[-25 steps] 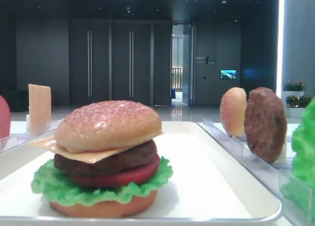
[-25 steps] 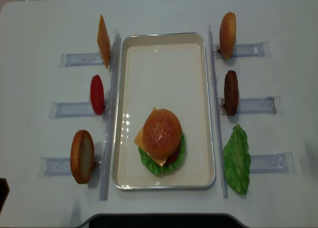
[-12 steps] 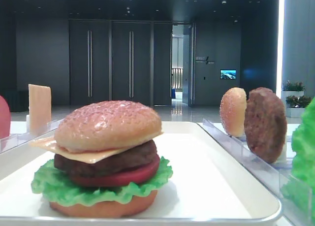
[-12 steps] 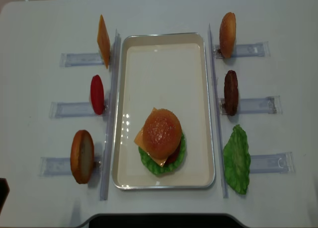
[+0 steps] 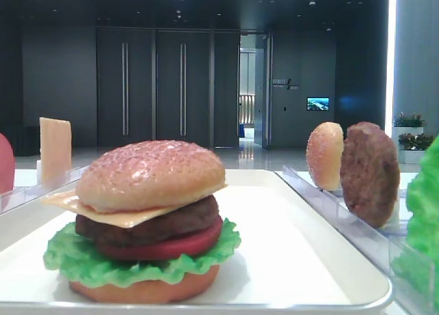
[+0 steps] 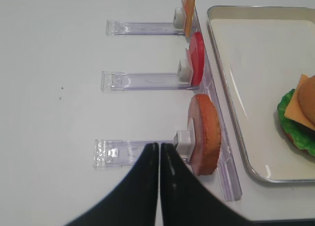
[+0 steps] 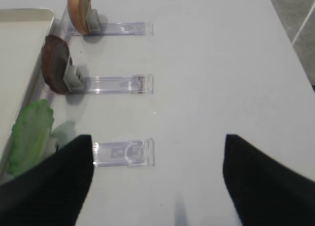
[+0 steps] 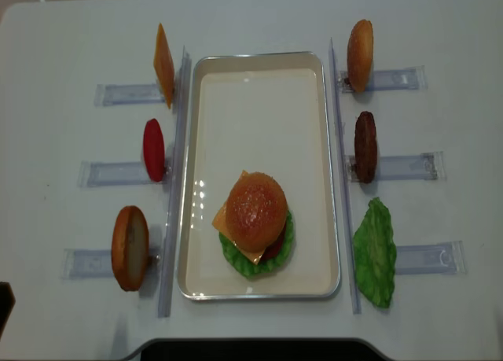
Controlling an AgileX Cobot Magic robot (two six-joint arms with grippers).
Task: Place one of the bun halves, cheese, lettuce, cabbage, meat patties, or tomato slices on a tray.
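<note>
A stacked burger (image 8: 255, 223) stands on the near half of the white tray (image 8: 259, 59), with a domed bun half (image 5: 151, 172) on top of cheese, patty, tomato and lettuce. Standing in racks are a cheese slice (image 8: 163, 64), a tomato slice (image 6: 197, 57), an orange-brown bun half (image 6: 203, 133), another bun half (image 7: 78, 9) and a meat patty (image 7: 55, 63). A lettuce leaf (image 7: 30, 135) lies right of the tray. Cabbage is out of view. My right gripper (image 7: 157, 140) hangs open over bare table, right of the lettuce. My left gripper (image 6: 159, 147) is shut and empty, just left of the orange-brown bun.
Clear plastic racks (image 8: 409, 166) stick out on both sides of the tray, and long clear rails (image 8: 177, 180) run along its edges. The lettuce's rack (image 7: 123, 153) shows between my right fingers. The tray's far half (image 8: 259, 117) is bare.
</note>
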